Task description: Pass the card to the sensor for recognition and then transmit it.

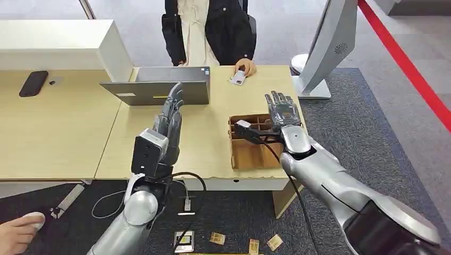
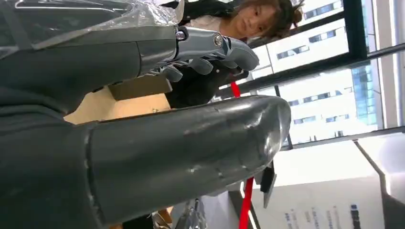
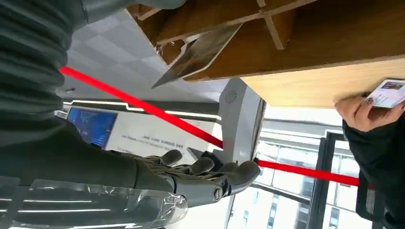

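A person across the table presses a white card (image 1: 239, 77) (image 3: 388, 93) flat on the tabletop with one hand. A brown divided cardboard box (image 1: 250, 151) stands at the table's right side, and another card (image 3: 198, 53) leans in one of its compartments. My right hand (image 1: 282, 110) (image 3: 203, 175) hovers over the box's far right corner, fingers spread, holding nothing. My left hand (image 1: 170, 116) (image 2: 210, 46) is raised edge-on in front of the grey laptop-like device (image 1: 159, 87), its fingers straight and empty.
A black phone (image 1: 33, 83) lies on the left desk beside a white raised shelf (image 1: 58, 45). A white kiosk stand (image 1: 325, 48) rises past the table's right end, with a red barrier belt (image 1: 409, 69) beyond. Loose cards (image 1: 218, 239) and cables lie on the carpet below.
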### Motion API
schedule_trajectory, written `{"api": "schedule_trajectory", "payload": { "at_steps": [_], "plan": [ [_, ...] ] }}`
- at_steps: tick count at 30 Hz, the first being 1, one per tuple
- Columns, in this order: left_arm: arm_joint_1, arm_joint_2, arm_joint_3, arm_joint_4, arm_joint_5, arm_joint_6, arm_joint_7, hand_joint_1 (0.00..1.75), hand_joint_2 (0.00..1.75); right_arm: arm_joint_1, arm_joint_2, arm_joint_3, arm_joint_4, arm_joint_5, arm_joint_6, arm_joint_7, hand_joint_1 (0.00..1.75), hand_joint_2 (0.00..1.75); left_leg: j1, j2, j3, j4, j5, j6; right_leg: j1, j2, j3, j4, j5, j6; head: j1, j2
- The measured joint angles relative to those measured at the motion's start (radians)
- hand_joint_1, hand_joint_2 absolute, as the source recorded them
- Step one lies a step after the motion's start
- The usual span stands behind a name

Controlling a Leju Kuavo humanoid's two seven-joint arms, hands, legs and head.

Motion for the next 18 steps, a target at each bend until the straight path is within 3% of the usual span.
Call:
{"api": "schedule_trajectory", "payload": {
  "at_steps": [1, 2, 18],
  "plan": [
    [0.000, 0.000, 0.000, 0.000, -0.001, 0.001, 0.000, 0.00, 0.00, 0.000, 0.002, 0.000, 0.000, 0.001, 0.003, 0.000, 1.17, 1.75, 0.000, 0.000, 0.000, 0.000, 0.000, 0.000, 0.000, 0.000, 0.000, 0.000, 0.000, 0.000, 0.000, 0.000],
    [0.001, 0.000, 0.000, 0.000, -0.002, 0.001, 0.000, 0.00, 0.00, 0.000, 0.002, 0.000, 0.000, 0.001, 0.004, 0.000, 1.75, 1.75, 0.000, 0.000, 0.000, 0.000, 0.000, 0.000, 0.000, 0.000, 0.000, 0.000, 0.000, 0.000, 0.000, 0.000],
    [0.010, 0.000, 0.002, -0.007, -0.017, 0.000, 0.003, 0.00, 0.00, -0.002, 0.008, 0.000, 0.000, -0.013, 0.032, -0.007, 1.75, 1.75, 0.000, 0.000, 0.000, 0.000, 0.000, 0.000, 0.000, 0.000, 0.000, 0.000, 0.000, 0.000, 0.000, 0.000]
  ]
}}
